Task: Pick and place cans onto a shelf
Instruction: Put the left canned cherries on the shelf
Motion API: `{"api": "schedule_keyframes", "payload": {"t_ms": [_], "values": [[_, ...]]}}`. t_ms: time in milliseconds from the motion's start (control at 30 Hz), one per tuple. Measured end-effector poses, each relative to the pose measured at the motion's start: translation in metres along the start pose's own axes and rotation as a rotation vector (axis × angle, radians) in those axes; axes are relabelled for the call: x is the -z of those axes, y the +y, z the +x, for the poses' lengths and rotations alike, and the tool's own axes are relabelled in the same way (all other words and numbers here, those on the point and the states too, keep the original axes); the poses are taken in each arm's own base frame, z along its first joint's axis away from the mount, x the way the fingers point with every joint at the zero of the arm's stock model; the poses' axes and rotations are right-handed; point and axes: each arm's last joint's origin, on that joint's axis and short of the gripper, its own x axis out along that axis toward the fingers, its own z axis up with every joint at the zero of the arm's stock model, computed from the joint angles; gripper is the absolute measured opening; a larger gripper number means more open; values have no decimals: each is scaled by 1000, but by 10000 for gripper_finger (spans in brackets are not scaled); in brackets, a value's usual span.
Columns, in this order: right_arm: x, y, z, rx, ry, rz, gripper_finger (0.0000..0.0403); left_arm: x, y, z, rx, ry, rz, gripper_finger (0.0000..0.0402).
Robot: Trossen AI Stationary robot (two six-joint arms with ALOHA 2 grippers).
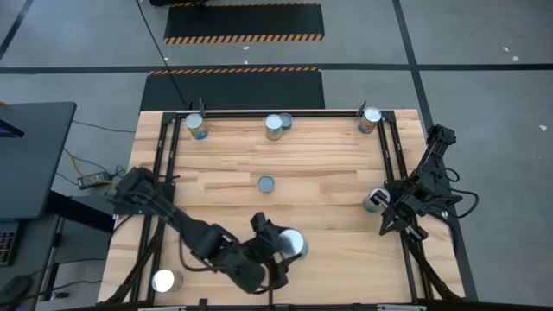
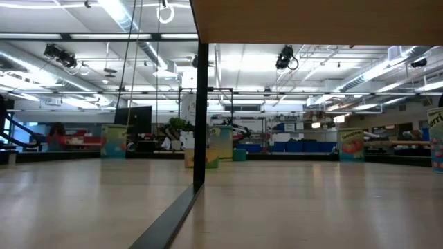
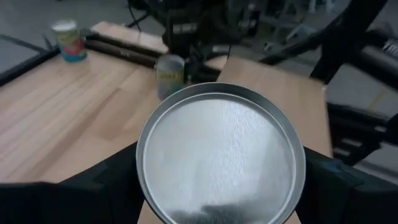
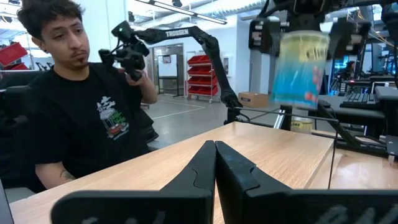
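Cans are scattered over the shelf [image 1: 328, 164]; one can [image 1: 292, 244] sits near its front edge, grasped between the fingers [image 3: 99, 186] of the left gripper [image 1: 281, 244]. Further out, a second can [image 1: 267, 183] stands mid-board and four along the back bar. The right gripper [image 1: 386, 204] waits clenched at the right edge beside another can [image 1: 372, 200].
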Motion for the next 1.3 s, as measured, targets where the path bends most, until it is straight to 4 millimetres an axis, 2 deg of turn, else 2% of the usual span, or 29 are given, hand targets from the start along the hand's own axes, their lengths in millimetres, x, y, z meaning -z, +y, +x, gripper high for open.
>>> {"api": "schedule_keyframes", "payload": {"t_ms": [200,667,867,1300], "values": [[0,0,0,0,0,0,16,11,3,19,-5,68,12,318],[0,0,0,0,0,0,16,22,5,20,-11,141,9,319],[0,0,0,0,0,0,16,25,5,24,-13,154,13,344],[0,0,0,0,0,0,16,15,1,20,9,111,70,354]]}}
